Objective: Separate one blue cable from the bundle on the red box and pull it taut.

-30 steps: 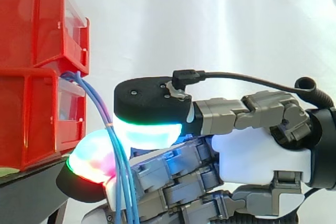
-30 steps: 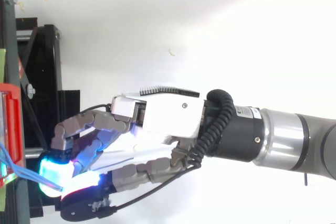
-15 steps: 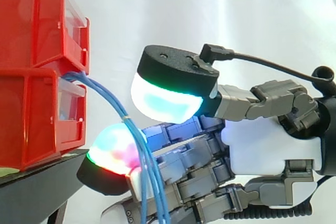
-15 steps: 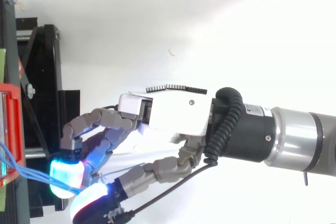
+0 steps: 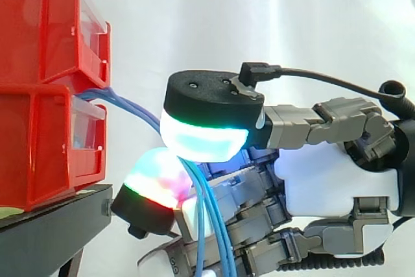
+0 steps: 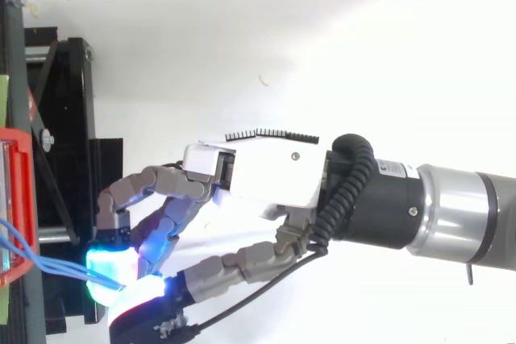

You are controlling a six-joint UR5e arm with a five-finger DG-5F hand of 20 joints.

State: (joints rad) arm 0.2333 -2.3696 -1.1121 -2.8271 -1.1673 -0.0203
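Blue cables (image 5: 199, 231) clamped between robot hand (image 5: 324, 183) pads, 3 o'clock of red bins (image 5: 39, 134); drooping ends seen sideways, arm (image 6: 451, 215) from above.

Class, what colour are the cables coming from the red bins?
The cables are blue, clearest in the side view.

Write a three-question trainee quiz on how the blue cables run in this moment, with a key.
1. True or false: the thin blue cables come out from between the two stacked red plastic bins.
2. Pick one: where does the white and grey robot hand hold the cables?
A) wound round its wrist
B) pinched between the glowing pads of its fingers
C) draped over the back of its palm
3. Fill in: below the fingers, the loose strands hang ____.

Key: 1 true; 2 B; 3 down.
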